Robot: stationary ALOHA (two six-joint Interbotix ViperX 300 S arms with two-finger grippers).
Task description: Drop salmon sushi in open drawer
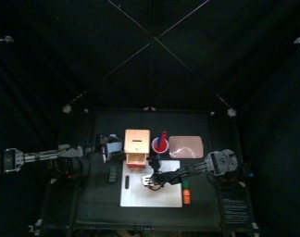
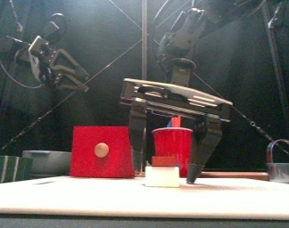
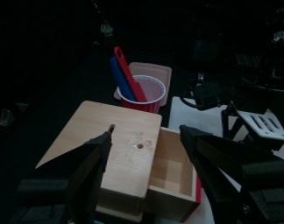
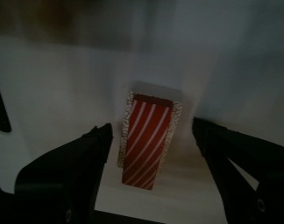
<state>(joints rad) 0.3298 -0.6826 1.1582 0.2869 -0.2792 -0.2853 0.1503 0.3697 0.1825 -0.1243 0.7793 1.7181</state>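
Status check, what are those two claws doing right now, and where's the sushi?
Right gripper open, straddling the salmon sushi on the white sheet. Left gripper open, raised to the left of the drawer. Drawer open; red cup behind it.

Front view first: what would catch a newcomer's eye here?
The right gripper hangs wide open straight over the small sushi at the table's front. Behind it stands a red cup, and to the left the drawer. The left gripper hovers open up to the left of the drawer.
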